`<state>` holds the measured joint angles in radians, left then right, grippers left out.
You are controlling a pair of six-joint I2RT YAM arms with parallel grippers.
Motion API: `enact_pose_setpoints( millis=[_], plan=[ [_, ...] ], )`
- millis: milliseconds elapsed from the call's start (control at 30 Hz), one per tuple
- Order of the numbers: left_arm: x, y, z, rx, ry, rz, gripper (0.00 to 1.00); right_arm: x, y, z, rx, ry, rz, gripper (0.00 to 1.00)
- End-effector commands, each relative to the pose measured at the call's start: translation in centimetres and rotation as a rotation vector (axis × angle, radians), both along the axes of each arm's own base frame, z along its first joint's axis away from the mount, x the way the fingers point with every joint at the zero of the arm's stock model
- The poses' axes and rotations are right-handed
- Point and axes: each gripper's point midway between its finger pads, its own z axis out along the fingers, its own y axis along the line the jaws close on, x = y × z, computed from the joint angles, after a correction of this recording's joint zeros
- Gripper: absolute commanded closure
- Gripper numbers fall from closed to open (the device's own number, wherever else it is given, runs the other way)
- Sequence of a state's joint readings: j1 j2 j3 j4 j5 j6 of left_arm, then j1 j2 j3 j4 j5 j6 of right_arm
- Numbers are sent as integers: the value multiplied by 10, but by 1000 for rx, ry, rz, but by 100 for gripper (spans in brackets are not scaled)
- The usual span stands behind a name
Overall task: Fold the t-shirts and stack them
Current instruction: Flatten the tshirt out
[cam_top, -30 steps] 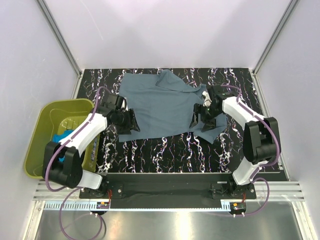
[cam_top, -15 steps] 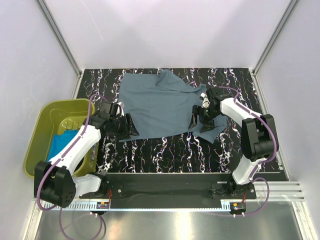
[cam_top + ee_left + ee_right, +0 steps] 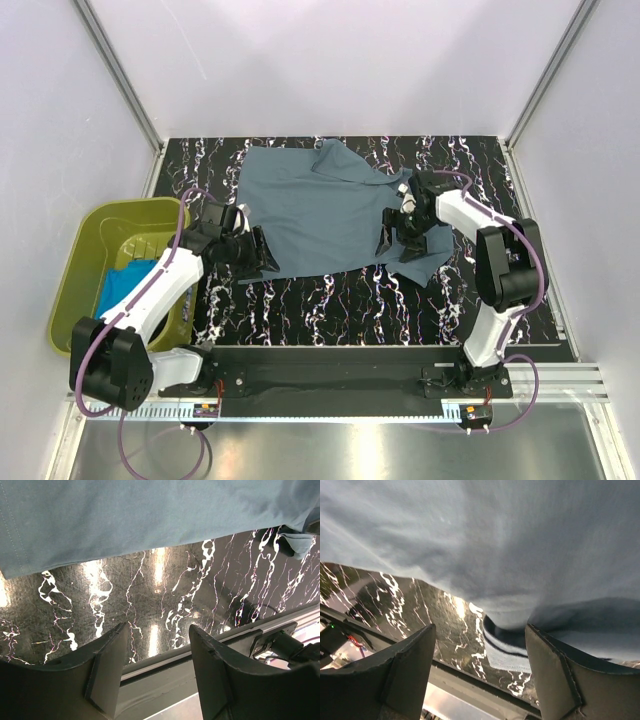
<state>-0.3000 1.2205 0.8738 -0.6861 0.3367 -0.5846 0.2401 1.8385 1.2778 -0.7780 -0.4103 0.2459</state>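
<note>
Top view looks down; wrist views skim close (all share the t-shirt [image 3: 310,215]).

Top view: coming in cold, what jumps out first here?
A slate grey-blue t-shirt lies rumpled across the far middle of the black marbled table. The left claw and right claw sit open at its near-left corner and right edge, neither gripping cloth. Left of the table, an olive-green tub holds a turquoise shirt.
</note>
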Motion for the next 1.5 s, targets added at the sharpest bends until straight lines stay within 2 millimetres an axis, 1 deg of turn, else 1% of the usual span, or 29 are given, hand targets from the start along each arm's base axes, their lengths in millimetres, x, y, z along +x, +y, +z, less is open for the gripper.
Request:
enact_pose_setpoints(
  millis=[0, 133, 200, 233, 300, 333, 367, 400, 500, 567, 600, 633, 667, 767, 833, 867, 933, 967, 1033, 1067, 1100, 1133, 1167, 1200, 1233, 1267, 1300, 1367, 1467],
  plan=[
    [14, -7, 19, -36, -61, -13, 43, -11, 9, 6, 33, 2, 32, 22],
    [16, -5, 18, -21, -66, -4, 43, -37, 20, 25, 85, 10, 33, 22],
    [17, -5, 18, -19, -66, -5, 43, -59, 22, 33, 117, 29, 11, 22],
    [17, -5, 17, -18, -60, -6, 43, -78, 26, 34, 157, 64, 11, 23],
    [18, -5, 16, -21, -57, -4, 43, -97, 36, 35, 217, 121, -14, 23],
    [18, -6, 15, -21, -50, -6, 43, -111, 45, 39, 267, 163, -1, 23],
    [19, -7, 16, -23, -51, -8, 43, -125, 46, 41, 285, 189, -15, 23],
    [19, -7, 16, -25, -51, -8, 43, -130, 47, 46, 306, 193, -17, 23],
    [20, -8, 20, -29, -58, -8, 43, -131, 38, 62, 270, 126, -48, 20],
    [20, -8, 19, -31, -52, -7, 43, -120, 30, 67, 228, 68, -59, 18],
    [20, -8, 17, -26, -50, -3, 43, -115, 18, 60, 150, 60, -101, 16],
    [20, -7, 17, -24, -51, -3, 43, -111, 11, 56, 118, 60, -142, 17],
    [21, -6, 17, -21, -53, 3, 43, -103, 0, 53, 88, 55, -203, 19],
    [19, -3, 15, -19, -40, 30, 43, -97, -26, 45, 65, 86, -351, 37],
    [20, 1, 15, -22, -36, 47, 43, -100, -35, 42, 52, 84, -391, 41],
    [18, 3, 12, -18, -33, 52, 43, -100, -39, 41, 43, 78, -400, 41],
    [19, 10, 12, -21, -35, 80, 43, -99, -48, 40, 18, 62, -417, 35],
    [16, 15, 8, -18, -18, 97, 43, -101, -54, 41, 5, 71, -444, 34],
    [17, 33, 4, -7, 4, 200, 44, -107, -69, 42, -26, 91, -588, 35],
    [14, 40, -4, -3, 34, 250, 44, -107, -74, 41, -34, 91, -645, 34],
    [16, 53, -7, 7, 40, 306, 44, -107, -79, 42, -39, 85, -694, 32],
    [15, 58, -10, 11, 48, 334, 43, -107, -83, 44, -21, 83, -752, 30],
    [16, 63, -11, 14, 54, 360, 42, -109, -85, 46, -21, 89, -775, 23],
    [17, 68, -12, 11, 71, 403, 42, -109, -87, 47, -25, 84, -802, 20],
    [17, 71, -15, 13, 88, 425, 40, -112, -88, 49, -20, 85, -821, 19],
    [17, 72, -16, 14, 102, 446, 39, -114, -94, 48, -25, 100, -865, 20],
    [17, 76, -20, 20, 134, 499, 39, -115, -96, 48, -25, 102, -880, 20],
    [15, 80, -28, 38, 184, 553, 39, -121, -99, 46, -25, 137, -918, 23],
    [16, 87, -39, 65, 232, 641, 40, -127, -95, 42, -3, 182, -920, 27]
  ],
)
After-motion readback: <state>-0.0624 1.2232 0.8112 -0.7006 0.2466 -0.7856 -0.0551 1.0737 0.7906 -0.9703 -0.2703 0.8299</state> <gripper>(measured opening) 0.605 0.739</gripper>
